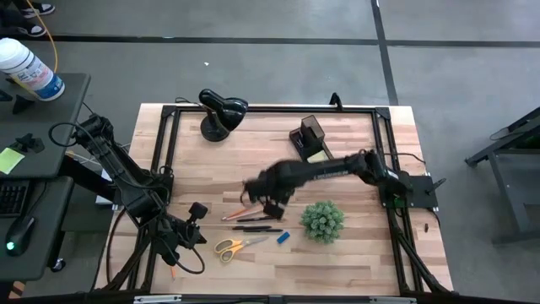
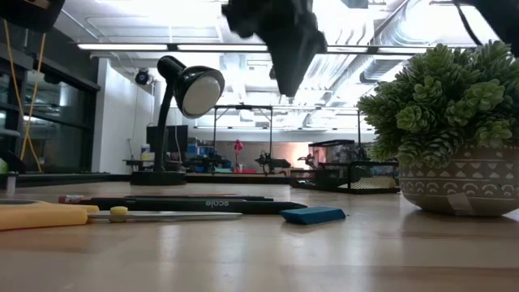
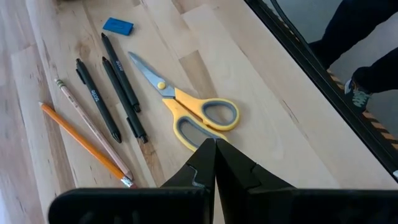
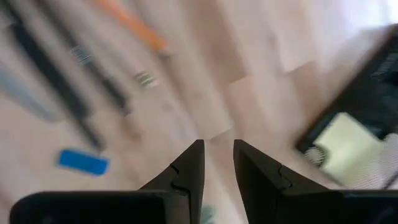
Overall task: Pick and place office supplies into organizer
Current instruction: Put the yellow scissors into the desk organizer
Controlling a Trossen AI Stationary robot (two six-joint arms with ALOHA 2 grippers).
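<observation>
— Looking past my right gripper (image 4: 217, 163): fingers parted a little, nothing between them, above the bench (image 1: 354, 253) near the pencils (image 1: 240, 211).
— And the left gripper (image 3: 215, 163)?
— Clenched, empty, over the scissors (image 3: 186, 109). Pens (image 1: 257, 226) lie beside; the organizer (image 1: 310, 139) holds a yellow pad (image 4: 348, 142).

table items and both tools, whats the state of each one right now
left tool: shut, empty, above the scissors handles
right tool: open, empty, above the table
scissors: closed, flat on the table
pens: lying loose
pencils: lying loose
blue item: flat, loose
organizer: upright, sticky-note pad in its tray
lamp: upright
plant: upright
</observation>
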